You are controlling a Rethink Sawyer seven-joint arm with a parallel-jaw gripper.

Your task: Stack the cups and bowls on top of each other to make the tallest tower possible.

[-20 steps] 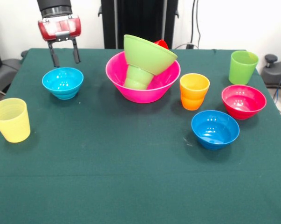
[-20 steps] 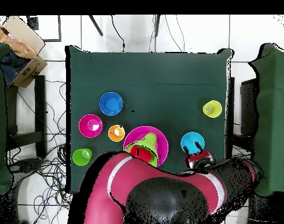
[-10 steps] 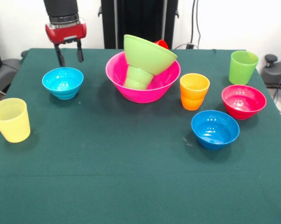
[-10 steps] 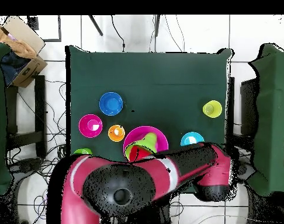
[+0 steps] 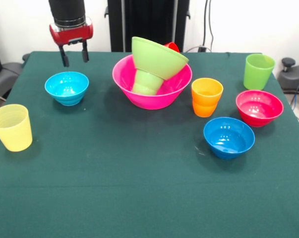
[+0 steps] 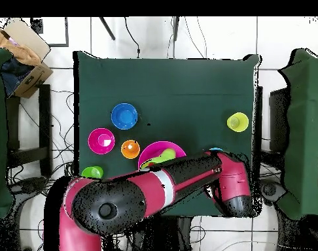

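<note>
The tower (image 5: 153, 74) sits mid-table toward the back: a big pink bowl (image 5: 154, 94) holds an upturned small green cup (image 5: 147, 82), a lime bowl (image 5: 156, 57) tips across it, a red cup (image 5: 172, 46) peeks behind. The gripper (image 5: 74, 53) hangs above the light blue bowl (image 5: 66, 88), jaws apart and empty.

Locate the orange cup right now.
Front view: the orange cup stands upright right of centre, between the large pink bowl and the magenta bowl, with the darker blue bowl just in front of it.
</note>
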